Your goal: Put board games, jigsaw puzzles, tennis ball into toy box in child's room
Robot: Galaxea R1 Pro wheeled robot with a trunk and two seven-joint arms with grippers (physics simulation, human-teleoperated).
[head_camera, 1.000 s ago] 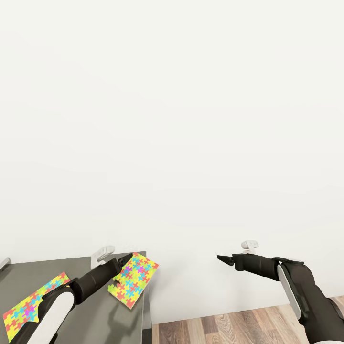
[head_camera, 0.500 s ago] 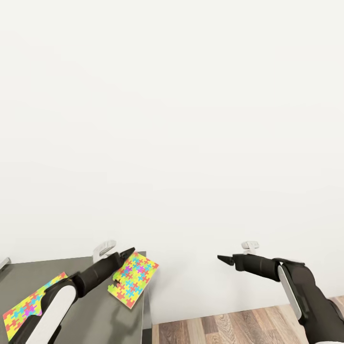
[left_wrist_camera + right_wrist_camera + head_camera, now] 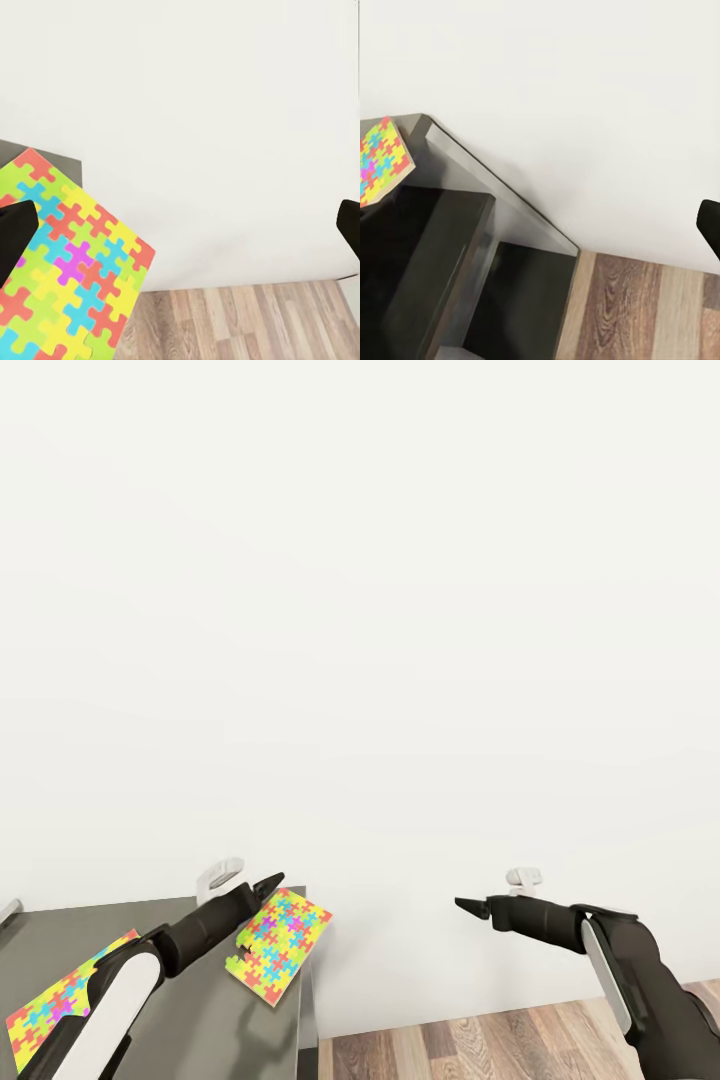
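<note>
Two jigsaw puzzles lie on the dark grey section of the table (image 3: 70,930). One puzzle (image 3: 282,942) sits at the table's right end, its corner hanging past the edge; it also shows in the left wrist view (image 3: 71,281) and the right wrist view (image 3: 381,159). The other puzzle (image 3: 58,1000) lies at the far left, partly behind my left arm. My left gripper (image 3: 268,884) hovers open just above the first puzzle's far edge, one fingertip (image 3: 15,234) over its surface, holding nothing. My right gripper (image 3: 468,905) hangs in the air to the right of the table, and looks open and empty.
A bare white wall fills everything ahead. Wood-plank floor (image 3: 480,1045) runs to the right of the table's end. The right wrist view looks down at the dark cabinet's side and open shelves (image 3: 457,262).
My left gripper has lifted and moved slightly forward, staying near the puzzle's far edge. The puzzle and my right arm have stayed almost still.
</note>
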